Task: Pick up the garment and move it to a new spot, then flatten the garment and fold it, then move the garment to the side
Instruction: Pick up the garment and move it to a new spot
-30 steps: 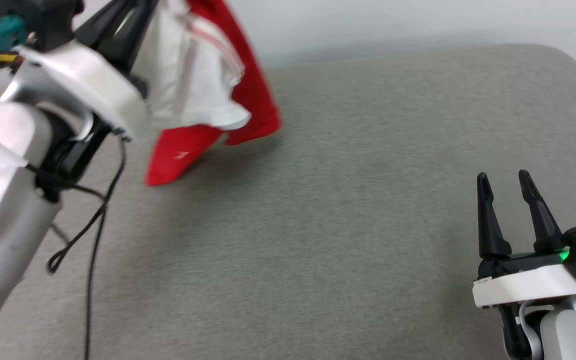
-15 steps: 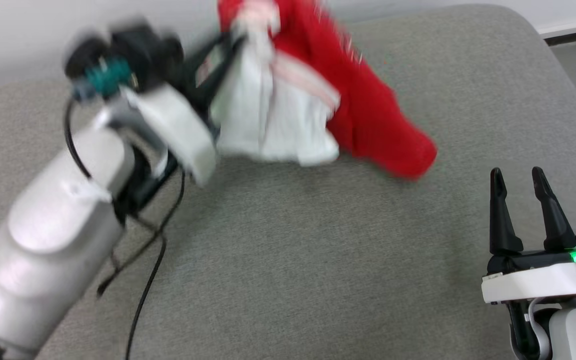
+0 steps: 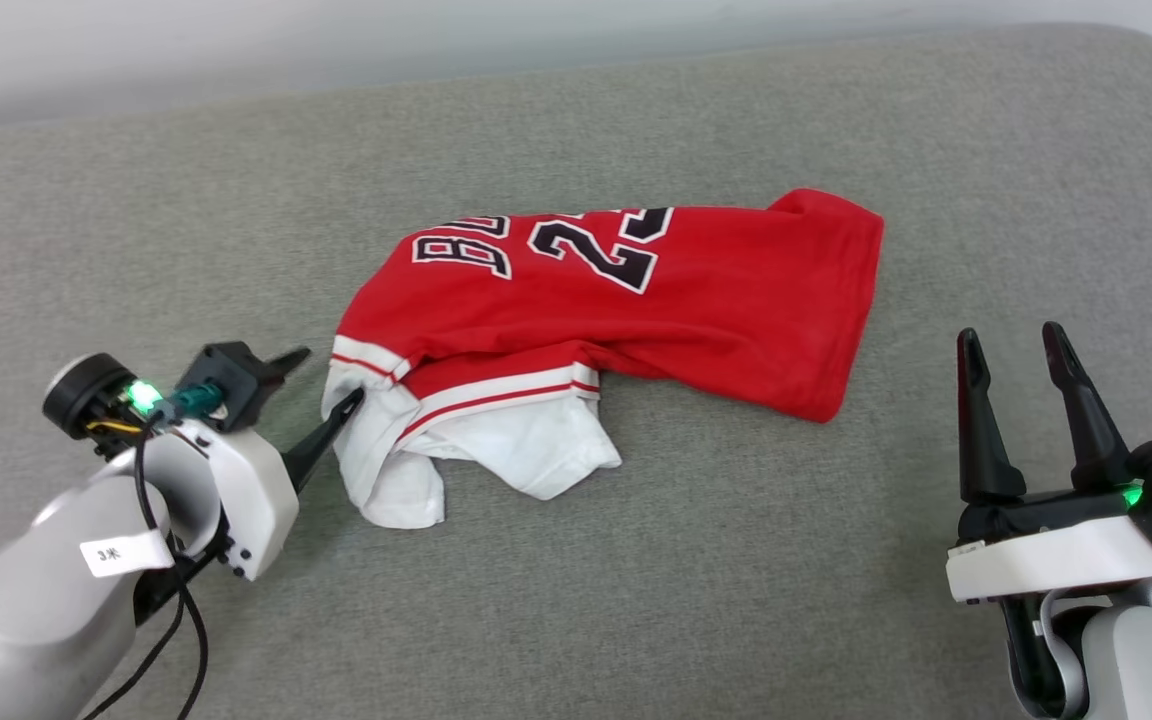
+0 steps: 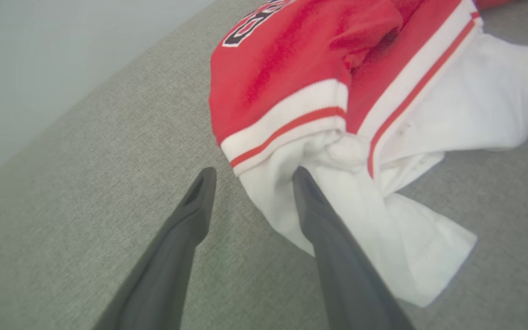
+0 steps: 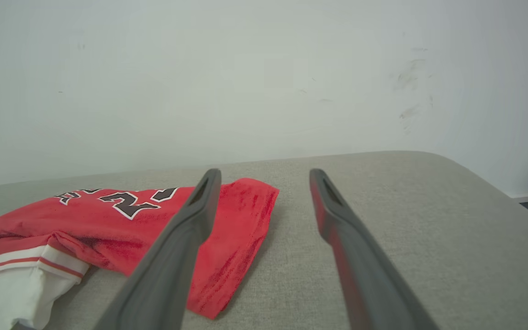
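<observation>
Left gripper (image 3: 326, 378): located at the near left of the grey, fabric-covered surface (image 3: 636, 600). Its two long dark fingers stand apart, with no cloth clamped between them. In the left wrist view, this gripper (image 4: 252, 173) has one finger over bare grey fabric (image 4: 85, 183). The other finger lies against the white sleeve cloth at the garment's left end.

Garment: a red jersey-style T-shirt with white short sleeves (image 3: 626, 300). It lies on the surface at the centre, running from the left gripper's fingertips out towards the right.
- Body: red, loosely spread and not flat, with soft creases and a fold line along the near edge.
- Lettering: black characters with white outlines face upward near the far edge. "BU" and "23" are legible; the remainder rolls under the far edge.
- Sleeves: white cloth is bunched and twisted at the near-left end. It is bordered by white bands, each carrying a thin red stripe (image 4: 282, 68).
- Right end: plain red, with a rounded corner at the far side (image 5: 62, 215).

Right gripper (image 3: 1010, 337): located at the near right, well apart from the garment. Its fingers are spread wide and hold nothing. In the right wrist view, this gripper (image 5: 265, 174) points along the grey surface (image 5: 383, 206) towards a pale wall (image 5: 245, 68).
</observation>
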Controlling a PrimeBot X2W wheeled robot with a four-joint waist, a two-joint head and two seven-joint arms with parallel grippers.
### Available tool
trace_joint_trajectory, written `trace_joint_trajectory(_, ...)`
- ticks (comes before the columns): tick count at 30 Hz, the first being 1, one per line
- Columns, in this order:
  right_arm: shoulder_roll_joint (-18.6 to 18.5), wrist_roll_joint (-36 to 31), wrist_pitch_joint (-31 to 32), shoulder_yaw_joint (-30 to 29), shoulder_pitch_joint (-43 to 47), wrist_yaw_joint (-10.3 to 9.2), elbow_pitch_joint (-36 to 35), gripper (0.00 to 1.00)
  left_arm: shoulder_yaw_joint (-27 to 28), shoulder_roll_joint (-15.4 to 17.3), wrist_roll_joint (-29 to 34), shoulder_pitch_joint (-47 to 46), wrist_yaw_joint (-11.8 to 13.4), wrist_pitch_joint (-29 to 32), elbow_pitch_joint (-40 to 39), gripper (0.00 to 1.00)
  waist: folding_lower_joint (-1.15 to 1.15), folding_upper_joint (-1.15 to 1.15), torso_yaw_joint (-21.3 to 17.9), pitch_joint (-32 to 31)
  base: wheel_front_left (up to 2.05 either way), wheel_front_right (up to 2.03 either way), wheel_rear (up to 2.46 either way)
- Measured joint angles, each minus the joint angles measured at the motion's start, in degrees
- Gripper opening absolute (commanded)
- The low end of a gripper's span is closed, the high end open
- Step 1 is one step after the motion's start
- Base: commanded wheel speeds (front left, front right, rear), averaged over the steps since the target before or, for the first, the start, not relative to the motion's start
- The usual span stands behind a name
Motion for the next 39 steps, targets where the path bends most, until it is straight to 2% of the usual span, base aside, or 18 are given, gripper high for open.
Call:
trace_joint_trajectory(3, 0.0, -0.6, 0.0, -0.1, 0.1, 0.0, 0.2, 1.0, 0.6, -1.0, -0.5, -1.0, 0.0, -2.3, 2.6, 1.0, 0.0, 0.0, 1.2, -0.6, 0.0, 0.0, 0.0)
trace_joint_trajectory(5, 0.0, -1.0, 0.0, -0.2, 0.1, 0.0, 0.4, 1.0, 2.0, -2.1, -1.2, -1.1, 1.1, -4.0, 4.0, 1.0, 0.0, 0.0, 1.9, -1.3, 0.0, 0.0, 0.0)
trace_joint_trajectory(11, 0.0, -1.5, 0.0, -0.3, 1.4, 0.0, 0.6, 1.0, 7.9, -3.9, -2.6, 0.7, 6.7, -6.8, 3.2, 1.0, -0.01, 0.0, 4.1, -4.3, 0.0, 0.0, 0.0)
trace_joint_trajectory(16, 0.0, -1.6, 0.0, -0.5, 3.1, 0.0, 0.9, 1.0, 17.7, -5.5, -1.0, 8.3, 12.1, -7.0, -7.5, 1.0, -0.01, 0.0, 6.0, -7.4, 0.0, 0.0, 0.0)
trace_joint_trajectory(19, 0.0, -1.9, 0.0, -0.4, 4.1, 0.0, 1.1, 1.0, 22.9, -7.5, 1.3, 16.6, 14.4, -7.0, -14.3, 1.0, -0.01, 0.0, 7.0, -9.1, 0.0, 0.0, 0.0)
trace_joint_trajectory(23, 0.0, -1.9, 0.0, -0.1, 5.2, 0.0, 1.3, 1.0, 28.9, -11.0, 5.1, 26.0, 16.0, -7.0, -20.8, 1.0, -0.02, 0.0, 8.1, -10.9, 0.0, 0.0, 0.0)
trace_joint_trajectory(30, 0.0, -1.9, 0.0, 0.6, 6.3, 0.0, 1.6, 1.0, 38.2, -20.4, 12.6, 38.7, 16.2, -7.0, -26.3, 1.0, -0.02, 0.0, 9.0, -12.9, 0.0, 0.0, 0.0)
trace_joint_trajectory(35, 0.0, -1.9, 0.0, 1.4, 7.2, 0.0, 1.7, 1.0, 42.9, -26.0, 17.7, 42.7, 13.6, -7.0, -27.3, 1.0, -0.02, 0.0, 9.0, -13.4, 0.0, 0.0, 0.0)
trace_joint_trajectory(36, 0.0, -1.9, 0.0, 1.4, 7.2, 0.0, 1.7, 1.0, 42.9, -26.0, 17.7, 42.7, 13.6, -7.0, -27.3, 1.0, -0.02, 0.0, 9.0, -13.4, 0.0, 0.0, 0.0)
trace_joint_trajectory(39, 0.0, -1.9, 0.0, 1.7, 7.2, 0.0, 1.7, 1.0, 44.9, -27.8, 20.2, 43.5, 11.1, -7.0, -27.4, 1.0, -0.02, 0.0, 8.9, -13.3, 0.0, 0.0, 0.0)
